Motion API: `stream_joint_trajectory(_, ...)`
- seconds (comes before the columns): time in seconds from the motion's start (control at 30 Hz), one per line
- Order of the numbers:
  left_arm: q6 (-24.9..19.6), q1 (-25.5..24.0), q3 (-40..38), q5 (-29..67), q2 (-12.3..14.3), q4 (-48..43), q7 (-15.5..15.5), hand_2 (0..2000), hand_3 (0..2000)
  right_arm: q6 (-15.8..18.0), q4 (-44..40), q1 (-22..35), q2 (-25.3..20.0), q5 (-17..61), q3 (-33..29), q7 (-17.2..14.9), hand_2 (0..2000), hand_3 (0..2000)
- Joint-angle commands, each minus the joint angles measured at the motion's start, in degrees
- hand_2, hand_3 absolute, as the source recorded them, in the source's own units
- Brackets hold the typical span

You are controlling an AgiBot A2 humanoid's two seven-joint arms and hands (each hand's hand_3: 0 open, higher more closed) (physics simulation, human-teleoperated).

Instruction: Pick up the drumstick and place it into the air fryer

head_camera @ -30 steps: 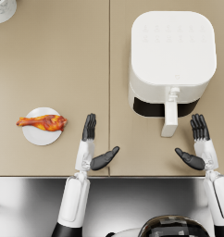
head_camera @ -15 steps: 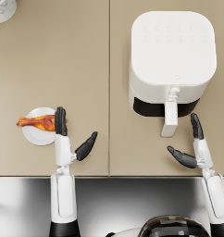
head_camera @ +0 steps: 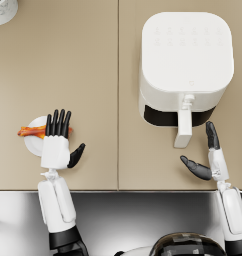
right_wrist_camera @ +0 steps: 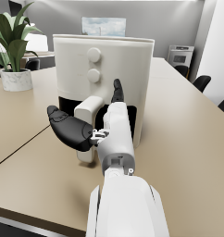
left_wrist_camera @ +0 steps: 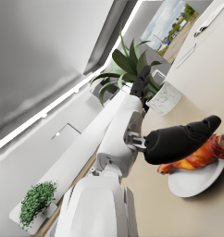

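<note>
Below, left hand (head_camera: 57, 142) spread flat over glazed orange drumstick (head_camera: 32, 131) on round white plate (head_camera: 32, 146), right hand (head_camera: 207, 161) splayed beside boxy white air fryer (head_camera: 185, 65)

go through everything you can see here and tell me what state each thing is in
drumstick: lying on the plate, not lifted
plate: flat on the table, holding the drumstick
air fryer: upright, drawer closed
left hand: fingers spread over the drumstick, gripping nothing
right hand: open, empty, beside the fryer handle
</note>
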Motion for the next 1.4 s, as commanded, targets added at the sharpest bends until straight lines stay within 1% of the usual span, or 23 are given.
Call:
stream_joint_trajectory(0.03, -0.51, 2.57, -2.15, 2.61, -0.48, 2.06, -0.34, 0, 0, 0.00, -0.31, 0.66, -0.41, 0.00, -0.19, 0.00, 0, 0)
stream_joint_trajectory(0.27, -1.75, 4.21, -2.15, 20.88, -0.57, 6.07, -0.88, 0, 0, 0.00, -1.12, 1.21, -1.51, 0.00, -0.54, 0.00, 0, 0)
stream_joint_trajectory(0.4, -2.00, 6.43, -0.73, 31.33, -0.69, 10.88, -0.85, 0, 0, 0.00, -1.38, 1.29, -2.00, 0.00, -1.16, 0.00, 0, 0)
stream_joint_trajectory(0.5, -2.22, 7.99, 0.16, 35.53, -0.71, 14.58, -0.92, 0, 0, 0.00, -1.65, 1.44, -2.39, -0.01, -1.45, 0.00, 0, 0)
stream_joint_trajectory(0.7, -2.45, 10.93, 1.09, 37.63, -0.61, 21.82, -0.95, 0, 0, 0.00, -2.33, 1.99, -3.23, -0.01, -2.30, 0.00, 0, 0)
stream_joint_trajectory(0.8, -2.01, 11.00, 1.76, 37.83, -0.46, 24.22, -0.93, 0, 0, 0.00, -1.93, 2.24, -3.62, -0.01, -2.27, 0.00, 0, 0)
stream_joint_trajectory(0.87, -1.12, 10.75, 1.88, 37.90, -0.41, 24.95, -0.91, 0, 0, 0.00, -1.53, 2.46, -3.91, -0.01, -2.36, 0.00, 0, 0)
stream_joint_trajectory(1.07, 2.28, 12.02, 2.47, 37.96, -0.55, 29.68, -0.87, 0, 0, 0.00, -1.13, 2.28, -4.44, -0.02, -2.66, 0.00, 0, 0)
stream_joint_trajectory(1.17, 3.04, 12.60, 2.61, 37.91, -0.76, 32.16, -0.91, 0, 0, 0.00, -0.60, 2.14, -4.68, -0.02, -3.18, 0.00, 0, 0)
stream_joint_trajectory(1.27, 5.36, 12.63, 3.70, 37.99, -1.11, 33.11, -0.78, 0, 0, 0.00, -0.07, 2.05, -4.93, -0.02, -3.47, 0.00, 0, 0)
stream_joint_trajectory(1.33, 6.98, 11.81, 4.63, 38.01, -1.47, 32.18, -1.44, 0, 0, 0.00, 0.05, 2.14, -5.14, -0.02, -3.44, 0.00, 0, 0)
stream_joint_trajectory(1.37, 7.66, 12.04, 5.09, 38.01, -1.65, 32.75, -1.83, 1361, 327, 0.00, 0.45, 2.00, -5.19, -0.02, -3.53, 0.00, 0, 0)
stream_joint_trajectory(1.4, 6.81, 12.40, 5.16, 38.01, -1.76, 33.32, -2.10, 2000, 653, 0.00, 0.57, 2.07, -5.30, -0.02, -3.64, 0.00, 0, 0)
